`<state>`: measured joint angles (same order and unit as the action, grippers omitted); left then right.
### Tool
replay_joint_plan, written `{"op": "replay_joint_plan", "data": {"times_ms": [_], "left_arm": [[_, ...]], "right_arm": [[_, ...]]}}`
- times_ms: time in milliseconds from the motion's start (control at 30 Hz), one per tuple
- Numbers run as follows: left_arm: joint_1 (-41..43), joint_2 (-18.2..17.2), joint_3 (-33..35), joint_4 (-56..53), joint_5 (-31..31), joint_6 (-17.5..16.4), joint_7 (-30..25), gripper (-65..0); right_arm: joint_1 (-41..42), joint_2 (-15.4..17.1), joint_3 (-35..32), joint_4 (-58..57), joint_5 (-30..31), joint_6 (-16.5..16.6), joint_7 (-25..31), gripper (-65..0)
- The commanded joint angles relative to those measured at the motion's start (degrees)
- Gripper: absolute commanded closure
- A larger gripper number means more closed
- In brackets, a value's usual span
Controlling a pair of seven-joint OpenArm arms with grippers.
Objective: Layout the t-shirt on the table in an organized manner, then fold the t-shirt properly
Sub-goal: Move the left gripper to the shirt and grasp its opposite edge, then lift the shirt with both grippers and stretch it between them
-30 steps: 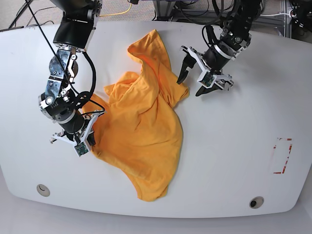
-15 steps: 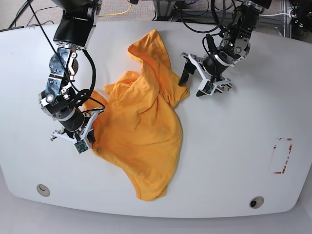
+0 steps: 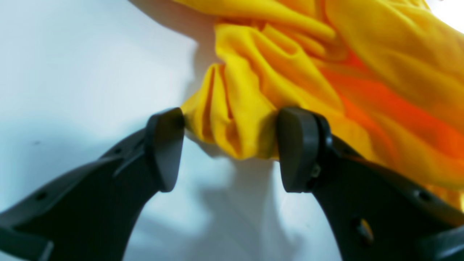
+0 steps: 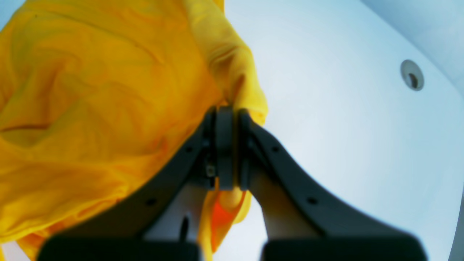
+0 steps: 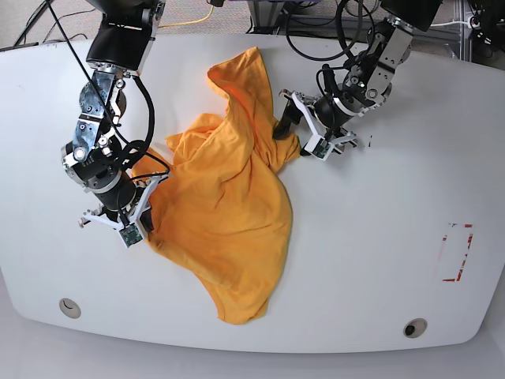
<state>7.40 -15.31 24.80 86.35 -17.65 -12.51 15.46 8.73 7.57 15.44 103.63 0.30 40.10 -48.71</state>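
White bench [image 5: 379,260] carries the orange-yellow t-shirt [image 5: 229,213], which lies crumpled and twisted between the two arms. The left jaws [image 3: 230,148] are spread, with a bunched edge of cloth lying between them, touching both pads but not yet pinched. The right jaws [image 4: 226,145] are pressed together on a fold of the shirt's edge. The cloth is judged light, soft and limp; it will sag and drag, so hold is best taken at hems or sleeve corners and tension kept while spreading.
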Motion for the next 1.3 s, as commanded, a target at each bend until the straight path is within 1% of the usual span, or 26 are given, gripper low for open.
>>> {"op": "replay_joint_plan", "data": {"times_ms": [0,67,100,167,200,267,300,333,433,467,667,767,800,1000,1067,1267], "left_arm": [[-1.64,-0.21,0.74,-0.24,-1.03,0.07,-1.35,-38.5],[-1.99,-0.21,1.09,-0.94,-1.03,0.16,-1.35,-37.6],[-2.26,-0.21,1.09,-1.38,-1.03,0.16,-1.35,-35.4],[-2.34,-0.21,1.09,-1.99,-1.03,0.16,-1.35,-27.8],[-2.34,-0.21,1.09,-2.61,-1.03,0.16,-1.35,-19.9],[-3.05,-0.21,1.01,-3.31,-1.03,0.16,-1.35,-10.3],[-3.75,-0.21,1.01,-3.84,-1.03,0.16,-1.27,-3.6],[-4.1,-0.21,1.01,-4.37,-1.03,0.16,-1.27,0.0],[-4.81,-0.47,0.92,-6.04,-1.03,0.16,-1.27,0.0],[-4.81,-0.56,0.83,-6.21,-1.03,0.16,-1.27,-1.3],[-4.81,-2.23,-2.16,-6.13,-1.03,0.07,-1.27,0.0],[-4.72,-2.49,-5.06,-5.16,-1.03,-0.01,-1.27,0.0],[-4.63,-3.28,-6.73,-4.54,-1.03,-0.1,-1.27,0.0],[-4.89,-6.89,-11.92,-2.52,-1.21,-0.1,-1.27,0.0],[-4.89,-7.33,-13.5,-1.82,-1.21,-0.1,-1.27,0.0],[-4.98,-7.5,-17.9,0.91,-1.21,-0.1,-1.27,0.0]], "right_arm": [[0.63,0.38,0.16,2.08,0.72,-0.1,1.1,0.0],[0.37,0.29,0.16,3.05,0.72,-0.1,1.1,0.0],[0.37,0.29,0.16,3.4,0.54,-0.1,1.1,0.0],[0.28,0.29,0.16,3.57,0.54,-0.1,1.02,0.0],[0.28,0.29,0.16,3.84,0.63,-0.1,0.93,0.0],[0.28,0.29,0.16,4.1,0.45,-0.1,0.93,0.0],[0.19,0.29,0.16,4.19,0.45,-0.1,0.93,0.0],[0.19,0.29,0.16,4.19,0.45,-0.1,0.93,0.0],[0.19,0.29,0.25,4.72,0.45,-0.1,0.93,0.0],[0.19,0.29,0.34,4.98,0.45,-0.1,0.84,0.0],[0.19,0.38,0.43,6.3,0.45,-0.1,0.84,0.0],[0.54,0.56,0.51,7.18,0.36,-0.1,0.84,0.0],[0.63,0.56,0.51,7.53,0.36,-0.1,0.84,0.0],[1.51,1.09,0.6,7.97,0.28,-0.1,0.84,0.0],[1.69,1.88,0.6,7.88,0.28,-0.1,0.84,0.0],[2.65,2.58,1.74,7.71,0.28,-0.1,0.84,0.0]]}}
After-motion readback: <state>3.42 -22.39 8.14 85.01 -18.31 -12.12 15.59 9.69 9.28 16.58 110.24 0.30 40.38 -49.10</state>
